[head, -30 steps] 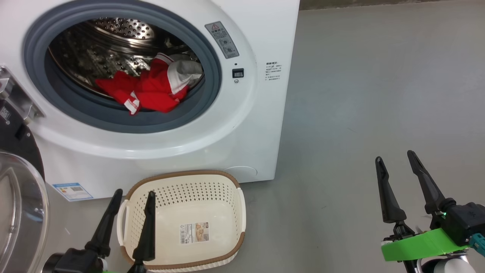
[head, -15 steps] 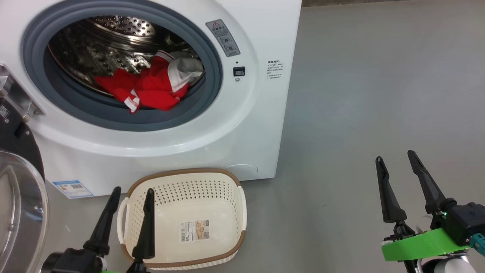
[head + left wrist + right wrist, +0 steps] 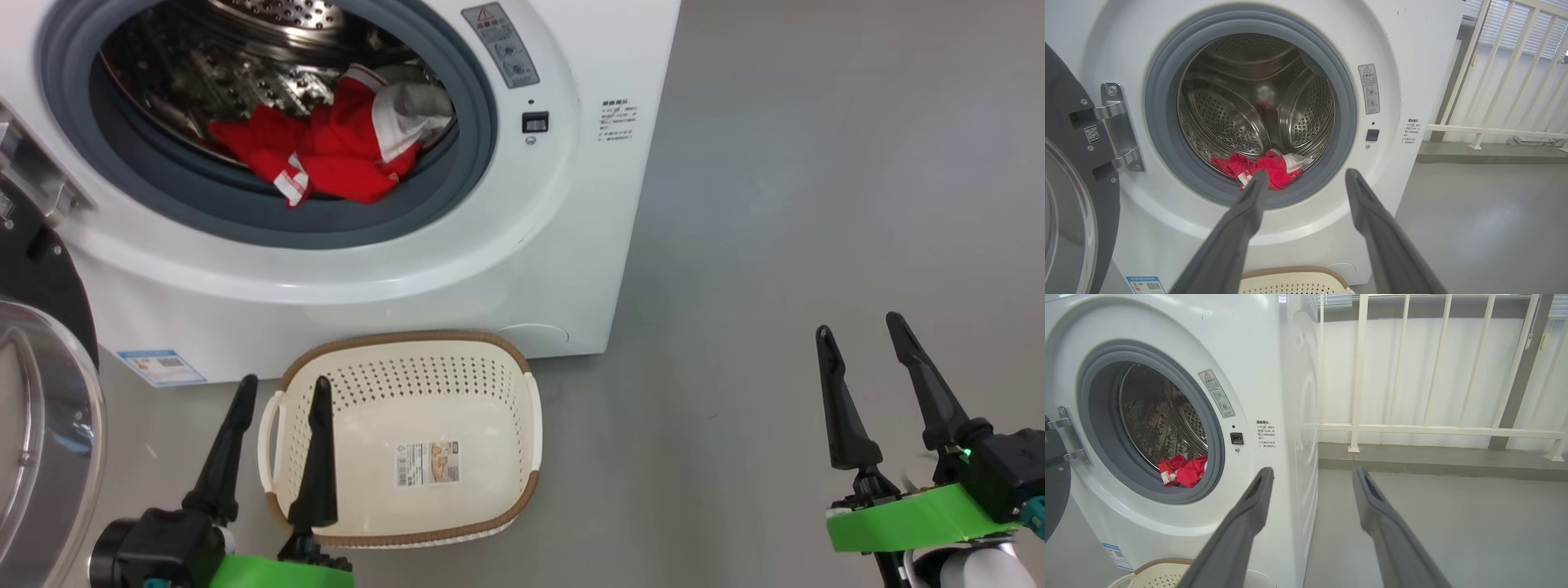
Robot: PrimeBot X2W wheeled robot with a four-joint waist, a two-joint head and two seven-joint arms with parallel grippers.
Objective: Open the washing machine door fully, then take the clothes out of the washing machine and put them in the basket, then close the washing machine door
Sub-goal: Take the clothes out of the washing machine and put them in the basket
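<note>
The white washing machine (image 3: 571,245) stands with its round door (image 3: 41,425) swung open at the left, glass bowl facing out. Red clothes (image 3: 326,155) with white panels lie at the front of the steel drum, also seen as clothes (image 3: 1261,169) and clothes (image 3: 1184,471). The cream basket (image 3: 522,441) sits empty on the floor before the machine. My left gripper (image 3: 282,388) is open by the basket's left rim, fingers pointing at the machine. My right gripper (image 3: 861,327) is open over bare floor, right of the machine.
Grey floor (image 3: 816,204) spreads to the right of the machine. A white railing (image 3: 1412,428) on a low kerb runs behind it. The door's metal hinge (image 3: 1118,126) sits at the left of the opening.
The whole head view has shifted: machine and basket sit a little further right and the drum higher, so the camera moved. Both grippers stay open, nearly where they were.
</note>
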